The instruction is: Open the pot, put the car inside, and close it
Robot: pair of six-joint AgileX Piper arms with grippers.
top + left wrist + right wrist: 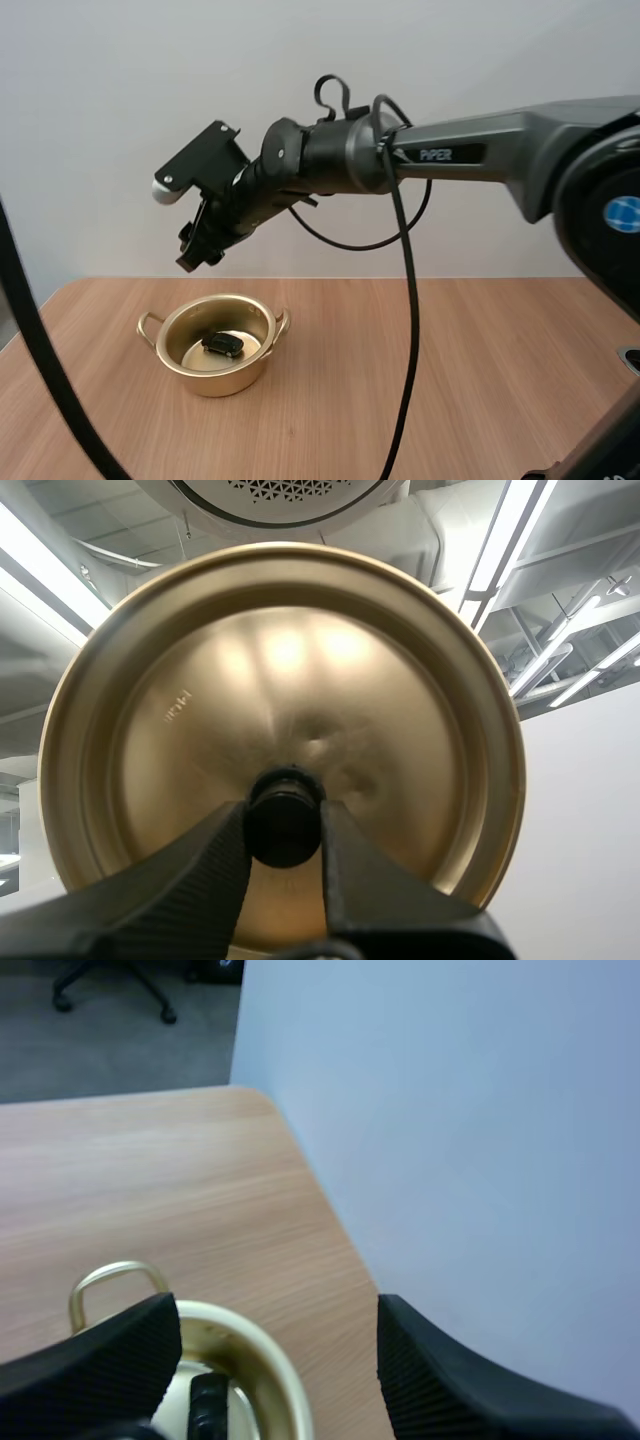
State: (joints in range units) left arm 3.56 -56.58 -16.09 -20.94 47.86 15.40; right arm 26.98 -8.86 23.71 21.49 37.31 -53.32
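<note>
Light wooden table (500,380): bears the pot only, towards its left side. Right arm, dark grey with a PiPER marking (480,150): reaches across from the right, above the table, and slopes down at the wrist. Round gold-coloured metal pot with two loop handles (225,378): upright on the table, uncovered. Round gold-coloured metal lid (300,660): off the pot, its upper face turned towards the left wrist camera. Left gripper (285,830): clamped on the lid's black knob (284,805), one finger either side, tips pinching it. Right gripper (200,250): hangs above the pot's left rim, clear of it; the right wrist view shows its fingers (100,1350) spread wide, with nothing between them. Small black toy car (222,345): lies on the pot's floor, near the centre.
</note>
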